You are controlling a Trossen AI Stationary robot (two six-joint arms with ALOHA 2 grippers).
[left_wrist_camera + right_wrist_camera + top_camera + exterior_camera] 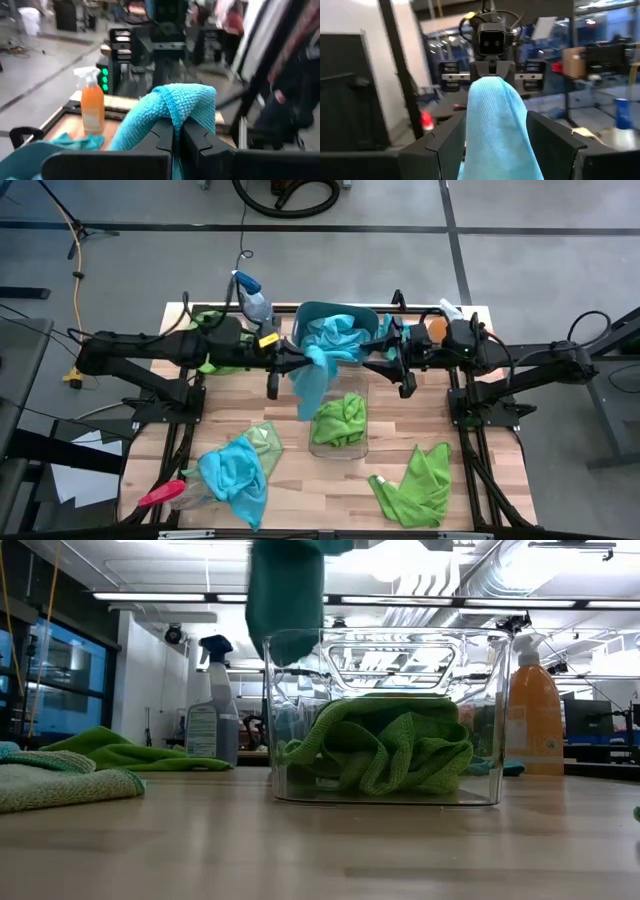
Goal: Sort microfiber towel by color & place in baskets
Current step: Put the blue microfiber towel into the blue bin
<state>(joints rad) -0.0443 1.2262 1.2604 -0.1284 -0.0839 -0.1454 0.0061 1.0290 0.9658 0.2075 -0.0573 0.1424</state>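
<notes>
Closest to your low camera, a folded green and turquoise cloth (60, 785) lies on the bench (320, 850) at its left side, and behind it a spray bottle with a blue trigger (212, 705) stands by another lime green towel (130, 753).

From above, along the bench's front edge you have a red-handled tool (160, 495) at the front left corner, touching a turquoise towel (235, 475) that overlaps a pale green one (264, 440). Further right, a lime green towel (415, 485) lies loose near the front right corner.

At the bench's middle stands the clear bin (340, 420) with a lime green towel (385, 750) bunched inside. Just behind it, toward the back edge, the teal tub (325, 315) holds turquoise cloth (335, 335).

Your left pincer (295, 365) is clamped shut on a turquoise towel (315, 375), which hangs from it above the gap between tub and clear bin; the left wrist view shows the cloth (170, 107) pinched between the two closed fingers (200, 145). Your right pincer (375, 360) faces it from the other side, jaws apart, with the same towel (497, 130) hanging in front of its fingers (555, 137).

An orange spray bottle (532, 705) stands at the back right corner.
</notes>
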